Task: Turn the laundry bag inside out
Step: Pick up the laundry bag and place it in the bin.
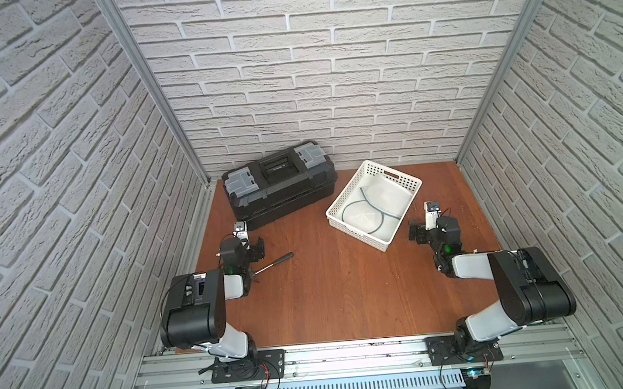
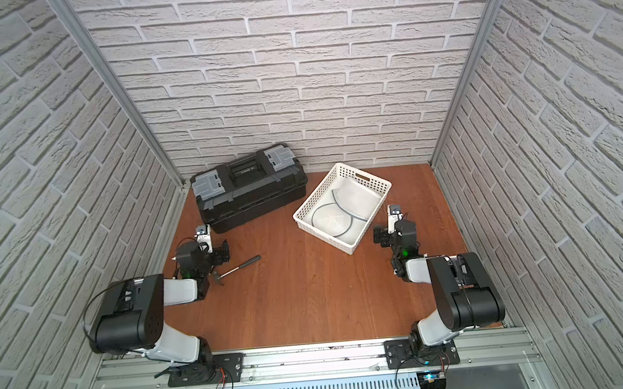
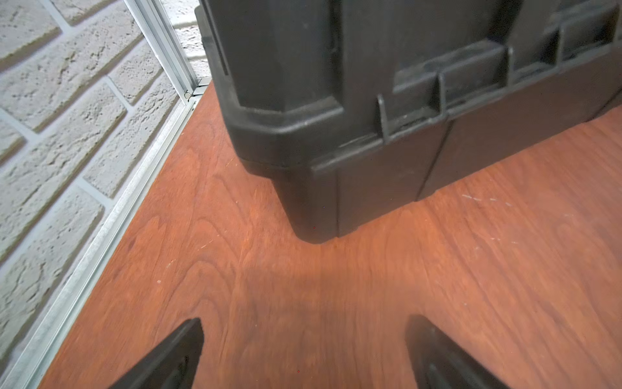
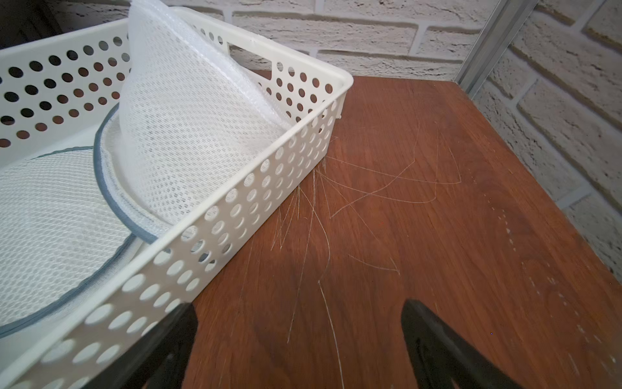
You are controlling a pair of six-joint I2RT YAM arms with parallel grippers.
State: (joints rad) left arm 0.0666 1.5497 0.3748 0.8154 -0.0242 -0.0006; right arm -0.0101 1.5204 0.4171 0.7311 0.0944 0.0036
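Wood table point(image 1: 349, 288) | laundry bag point(image 1: 365, 214) in basket point(image 1: 401, 182) | left gripper point(image 3: 304, 320) released | right gripper point(image 4: 299, 304) released

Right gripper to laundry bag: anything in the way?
Yes. The laundry bag lies inside the white basket, whose perforated side wall stands between it and the open right gripper beside the basket. From above, nothing visible covers the bag.
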